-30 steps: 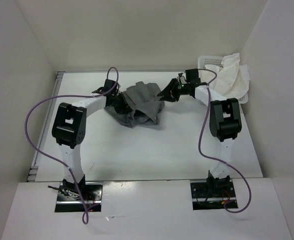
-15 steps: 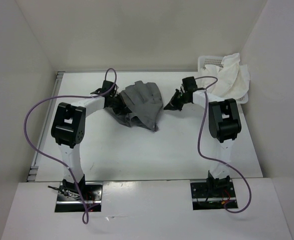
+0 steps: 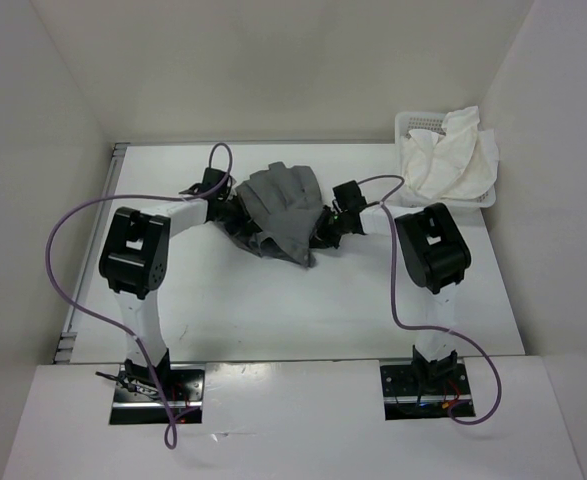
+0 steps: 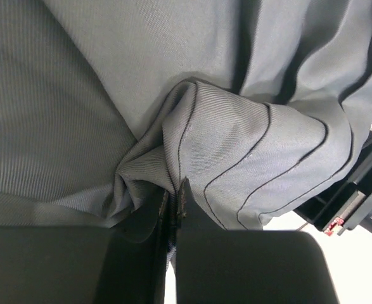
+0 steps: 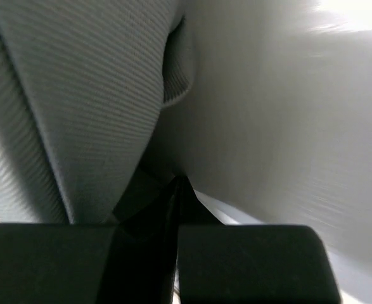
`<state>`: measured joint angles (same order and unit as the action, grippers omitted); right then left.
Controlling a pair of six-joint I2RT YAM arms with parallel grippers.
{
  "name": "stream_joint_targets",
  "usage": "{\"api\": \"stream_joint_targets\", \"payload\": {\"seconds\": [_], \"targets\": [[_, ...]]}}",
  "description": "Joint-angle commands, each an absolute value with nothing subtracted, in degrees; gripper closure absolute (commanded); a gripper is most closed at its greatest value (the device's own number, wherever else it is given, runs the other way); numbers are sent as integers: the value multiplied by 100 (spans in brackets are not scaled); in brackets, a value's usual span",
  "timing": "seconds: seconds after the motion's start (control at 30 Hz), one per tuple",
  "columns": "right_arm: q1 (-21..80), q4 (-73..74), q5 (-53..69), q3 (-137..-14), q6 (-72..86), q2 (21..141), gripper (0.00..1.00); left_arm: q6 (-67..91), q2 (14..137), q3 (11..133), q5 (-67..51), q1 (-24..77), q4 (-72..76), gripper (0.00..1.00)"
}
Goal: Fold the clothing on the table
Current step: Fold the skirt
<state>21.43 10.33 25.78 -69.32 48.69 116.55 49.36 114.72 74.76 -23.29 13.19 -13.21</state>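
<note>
The dark grey clothing (image 3: 285,208) lies bunched in the middle of the white table (image 3: 373,290). My left gripper (image 3: 235,208) is at its left side, and in the left wrist view it (image 4: 175,190) is shut on a pinched fold of the clothing (image 4: 236,139). At the garment's right edge my right gripper (image 3: 325,228) presses in low. The right wrist view shows its tips (image 5: 178,185) shut tight against the clothing (image 5: 97,107), with no fabric seen between them.
A white slotted basket (image 3: 421,124) with a white cloth (image 3: 453,160) in it stands at the back right corner. Purple cables loop from both arms. White walls close in the table on three sides.
The right gripper drew away from the clothing's upper right edge, shut, and came down to its lower right edge. The clothing settled flatter. The left gripper kept its hold.
</note>
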Motion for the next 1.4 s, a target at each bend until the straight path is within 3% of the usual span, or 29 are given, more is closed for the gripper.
{"api": "stream_joint_targets", "payload": {"seconds": [0.0, 0.03, 0.07, 0.1, 0.2, 0.27, 0.43, 0.5, 0.57, 0.6, 0.63, 0.77, 1.0, 1.37], "targets": [[2250, 186, 2426, -6662, 5203, 11681, 100, 4702, 11023, 7339, -2504, 1283, -1318, 100], [2250, 185, 2426, -6662, 5264, 11681, 100, 4615, 10952, 7339, -2505, 1283, -1379, 99], [2250, 124, 2426, -6662, 5265, 11681, 100, 4553, 10890, 7339, -2505, 1283, -1441, 90], [2250, 123, 2426, -6662, 5265, 11681, 100, 4414, 10733, 7278, -2505, 1283, -1555, 61], [2250, 123, 2487, -6662, 5265, 11742, 100, 4167, 10373, 7277, -2452, 1283, -1783, 47], [2250, 123, 2487, -6662, 5265, 11742, 100, 4079, 10170, 7277, -2190, 1283, -1968, 29], [2250, 123, 2540, -6662, 5265, 11742, 100, 3780, 9940, 7794, -1775, 1283, -2074, 24], [2250, 71, 2593, -6609, 5265, 11742, 100, 3709, 10212, 8050, -1775, 1283, -1952, 28], [2250, 18, 2593, -6548, 5265, 11681, 100, 3709, 10553, 8279, -1775, 1283, -1618, 40], [2250, 18, 2645, -6487, 5265, 11681, 100, 3709, 10686, 8358, -1828, 1283, -1521, 48], [2250, 18, 2646, -6486, 5265, 11628, 100, 3709, 10818, 8445, -1828, 1283, -1381, 68], [2303, -35, 2768, -6434, 5265, 11628, 99, 3929, 11407, 8858, -1671, 1230, -976, 98], [2364, -149, 2769, -6329, 5265, 11575, 99, 3955, 12225, 9527, -1345, 1230, -1300, 100], [2680, -650, 3094, -6143, 5713, 11040, 99, 3955, 12410, 8772, -1362, 1301, -1424, 100]]}}
